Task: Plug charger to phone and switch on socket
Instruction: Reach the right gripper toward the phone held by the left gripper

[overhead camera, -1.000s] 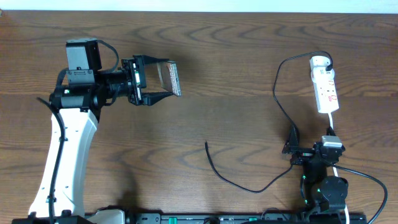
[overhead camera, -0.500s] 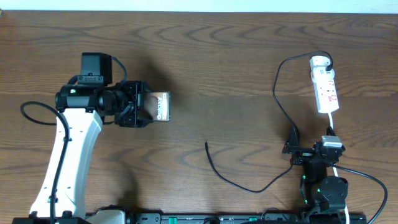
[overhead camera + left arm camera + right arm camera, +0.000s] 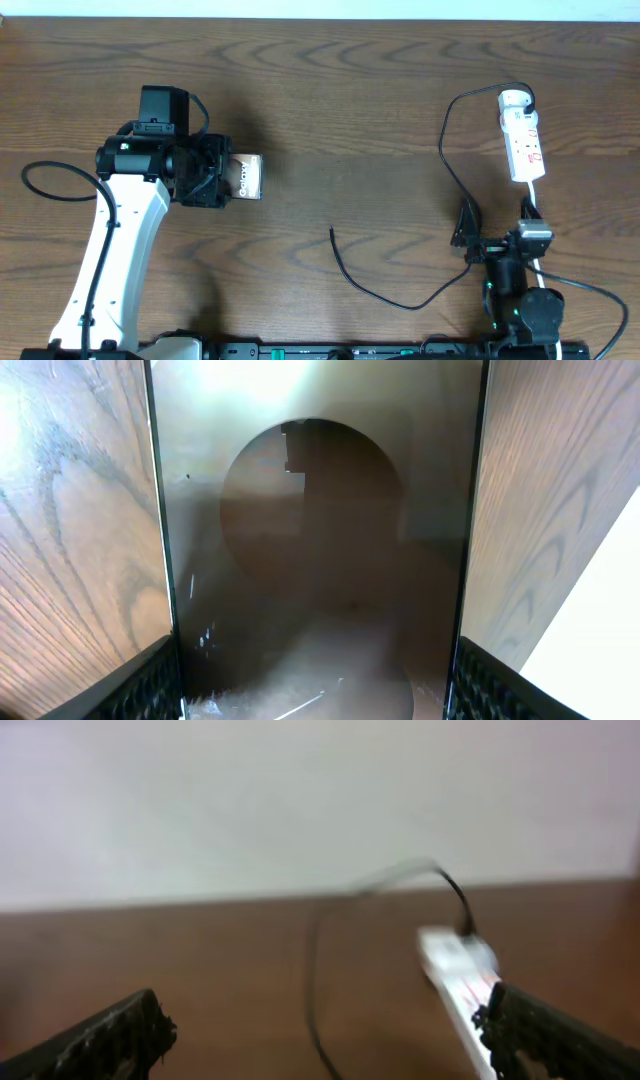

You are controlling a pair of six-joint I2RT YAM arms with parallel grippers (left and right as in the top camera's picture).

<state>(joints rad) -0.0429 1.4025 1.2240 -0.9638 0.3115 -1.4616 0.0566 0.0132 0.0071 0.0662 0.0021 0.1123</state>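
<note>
**Wooden tabletop: phone gripped, not plugged in yet**

Nearest me on the right, the right gripper (image 3: 468,228) is hanging with its fingers spread wide, carrying nothing. It is sitting just beside the charger (image 3: 372,293), which is trailing loose across the near side of the table (image 3: 350,120). The connector tip (image 3: 332,231) is lying free near the middle, well apart from the phone (image 3: 248,176).

Farther back on the left, the left gripper (image 3: 228,178) is pinching the phone by its long edges. The phone is not touching the wood.

At the far right, the socket (image 3: 522,135) is lying flat, with the charger's other end running into its far end. Its red switches are too small for me to read.

I am judging only the phone pickup as done. Mating the tip to the phone and flipping the switch are both remaining.
</note>
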